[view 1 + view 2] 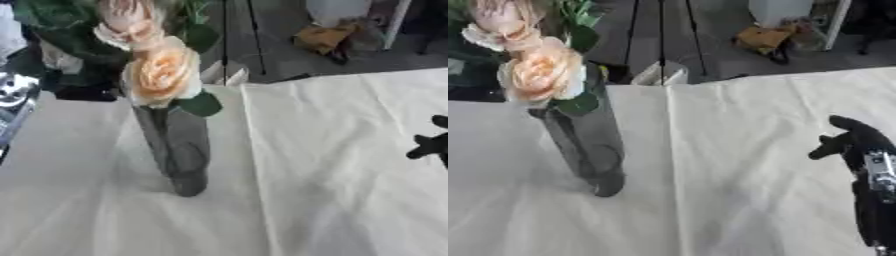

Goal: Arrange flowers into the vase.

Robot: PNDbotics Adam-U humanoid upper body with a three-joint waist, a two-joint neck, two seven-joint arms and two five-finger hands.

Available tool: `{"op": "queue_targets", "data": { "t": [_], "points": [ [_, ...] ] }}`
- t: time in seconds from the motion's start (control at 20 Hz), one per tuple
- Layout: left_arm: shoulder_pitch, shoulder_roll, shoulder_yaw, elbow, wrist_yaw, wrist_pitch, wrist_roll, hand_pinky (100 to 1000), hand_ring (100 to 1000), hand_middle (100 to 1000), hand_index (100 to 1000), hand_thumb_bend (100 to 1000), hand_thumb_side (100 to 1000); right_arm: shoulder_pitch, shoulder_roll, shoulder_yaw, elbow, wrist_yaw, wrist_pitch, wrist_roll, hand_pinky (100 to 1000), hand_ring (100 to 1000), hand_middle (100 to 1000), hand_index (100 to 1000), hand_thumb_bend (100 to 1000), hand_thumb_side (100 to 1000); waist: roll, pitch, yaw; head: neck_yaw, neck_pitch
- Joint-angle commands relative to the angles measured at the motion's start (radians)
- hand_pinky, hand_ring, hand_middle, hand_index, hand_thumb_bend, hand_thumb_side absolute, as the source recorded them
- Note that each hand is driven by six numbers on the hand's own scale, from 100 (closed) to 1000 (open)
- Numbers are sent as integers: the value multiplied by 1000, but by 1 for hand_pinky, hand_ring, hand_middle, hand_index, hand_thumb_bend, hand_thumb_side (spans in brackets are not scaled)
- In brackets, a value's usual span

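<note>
Left eye view: a smoky glass vase [179, 150] is standing near the left side of the white tablecloth [350, 165], holding a peach rose [162, 74] and a pink rose [127, 22].

Right eye view: the right hand [859, 142] is hovering at the cloth's right edge, holding nothing; its finger spread cannot be told.

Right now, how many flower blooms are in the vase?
2. A peach rose sits at the mouth of the vase; a paler pink bloom stands just above it, by the top edge. Leaves there could hide more.
</note>
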Motion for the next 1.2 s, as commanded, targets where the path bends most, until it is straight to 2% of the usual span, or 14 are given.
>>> {"op": "queue_targets", "data": {
  "t": [0.05, 0.25, 0.6, 1.2],
  "points": [
    [-17, 42, 24, -12, -11, 4, -6, 880, 904, 933, 1000, 1000, 1000, -4, -11, -7, -19, -7, 2, 2, 814, 514, 461, 788, 100, 937, 3, -37, -1, 4, -1],
    [-21, 49, 29, -8, -45, -2, -34, 892, 909, 934, 1000, 1000, 1000, -3, -11, -7, -19, -9, 3, 2, 814, 514, 460, 788, 100, 937, 5, -40, -3, 5, 2],
    [-32, 61, 60, 8, -133, -35, -150, 907, 915, 932, 1000, 1000, 1000, 0, -13, -9, -19, -10, 4, 0, 814, 515, 459, 787, 100, 936, 8, -46, 0, 5, 12],
    [1, 101, 98, 2, -137, -44, -199, 909, 916, 932, 1000, 1000, 1000, 2, -14, -12, -19, -11, 5, -4, 815, 515, 459, 787, 100, 936, 9, -51, 10, -2, 18]
  ]
}}
